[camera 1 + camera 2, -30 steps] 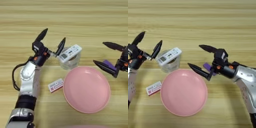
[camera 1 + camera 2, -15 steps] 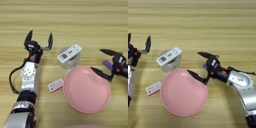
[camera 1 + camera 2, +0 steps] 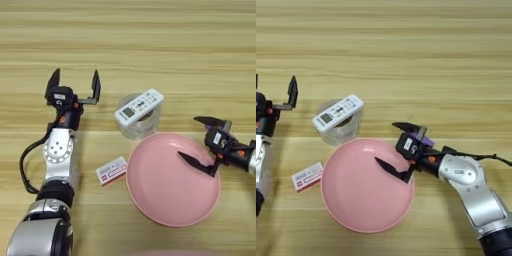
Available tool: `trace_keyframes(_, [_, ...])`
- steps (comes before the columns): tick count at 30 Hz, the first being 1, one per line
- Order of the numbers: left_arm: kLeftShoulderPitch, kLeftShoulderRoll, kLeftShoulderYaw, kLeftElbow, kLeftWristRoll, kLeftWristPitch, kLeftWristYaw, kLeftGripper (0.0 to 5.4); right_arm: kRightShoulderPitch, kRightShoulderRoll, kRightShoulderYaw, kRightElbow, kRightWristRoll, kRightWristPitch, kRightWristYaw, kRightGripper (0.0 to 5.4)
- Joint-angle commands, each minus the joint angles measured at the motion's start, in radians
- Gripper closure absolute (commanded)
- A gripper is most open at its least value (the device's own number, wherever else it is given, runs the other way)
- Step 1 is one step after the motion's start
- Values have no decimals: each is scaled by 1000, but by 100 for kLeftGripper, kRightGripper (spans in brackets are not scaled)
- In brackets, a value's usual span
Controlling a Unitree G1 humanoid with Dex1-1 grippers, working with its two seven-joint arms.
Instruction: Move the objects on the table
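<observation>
Your right gripper (image 3: 395, 150) has moved in over the pink plate's (image 3: 363, 205) rim, jaws released. Left gripper (image 3: 73, 86) has pulled back, jaws released. On the counter (image 3: 150, 45): one white remote (image 3: 139, 106) resting on one tape roll (image 3: 141, 125), one purple block (image 3: 423, 138) beside the right gripper.

Both arms wear silver-grey metal shells with black joints. The left forearm (image 3: 58, 150) carries a round plate dotted with small holes, and a black cable (image 3: 26, 167) loops beside it. The left gripper (image 3: 73, 86) and right gripper (image 3: 398, 150) have black tapered fingers (orange-red accents at the wrists, white labels on the housings).
</observation>
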Motion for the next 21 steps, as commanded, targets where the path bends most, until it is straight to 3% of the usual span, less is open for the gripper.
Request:
trace_keyframes(1, [-23,-4,2,19,1,-24,9,2,-30,-15,20,42,-82,-28,-43,0])
trace_keyframes(21, [-27,-4,-2,37,1,-43,11,2,-17,-124,-29,54,-145,-49,-72,0])
